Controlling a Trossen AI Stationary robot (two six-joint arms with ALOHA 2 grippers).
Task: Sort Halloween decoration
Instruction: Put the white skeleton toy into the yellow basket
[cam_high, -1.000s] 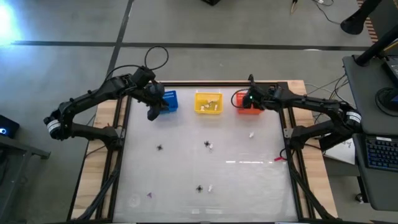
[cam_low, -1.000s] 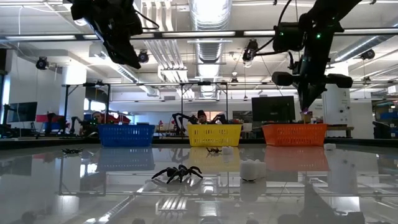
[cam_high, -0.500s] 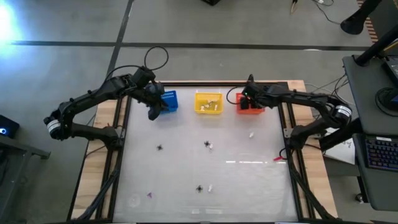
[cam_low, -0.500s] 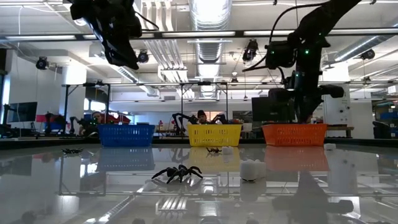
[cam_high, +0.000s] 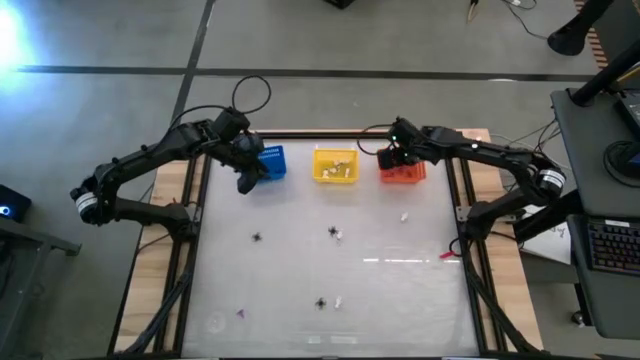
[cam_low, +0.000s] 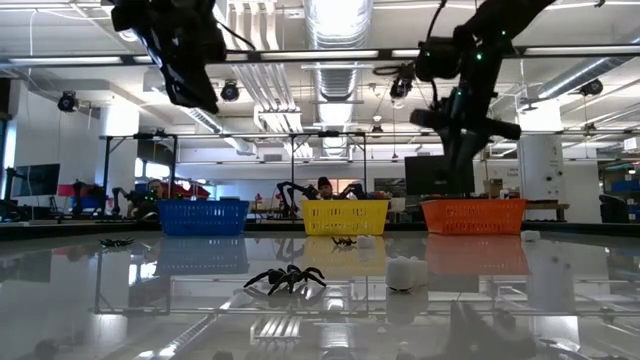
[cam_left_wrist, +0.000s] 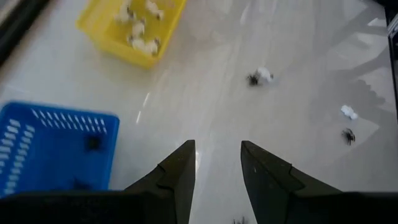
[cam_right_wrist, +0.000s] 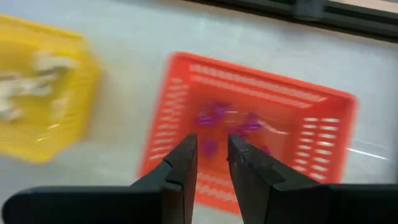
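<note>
The decoration pieces are tiny. Black spiders (cam_high: 257, 238) (cam_high: 320, 302), whitish pieces (cam_high: 404, 215) (cam_high: 338, 301) and a purple piece (cam_high: 240, 312) lie scattered on the table. Whitish pieces lie in the yellow basket (cam_high: 335, 166), purple ones (cam_right_wrist: 211, 118) in the orange basket (cam_high: 408, 172), and black ones (cam_left_wrist: 93, 142) in the blue basket (cam_high: 272, 162). My right gripper (cam_right_wrist: 211, 154) hovers over the orange basket's left part, fingers a little apart and empty. My left gripper (cam_left_wrist: 217, 146) hangs open and empty beside the blue basket (cam_left_wrist: 56, 149).
The three baskets stand in a row along the table's far edge. A small reddish piece (cam_high: 447, 256) lies near the right rail. A black spider (cam_low: 286, 277) and a whitish piece (cam_low: 404, 272) lie closest in the low view. Open tabletop lies between the baskets and the scattered pieces.
My right gripper dipped toward the orange basket, then rose and shifted toward the table's left, ending over the basket's left part and tipped. My left arm has kept still.
</note>
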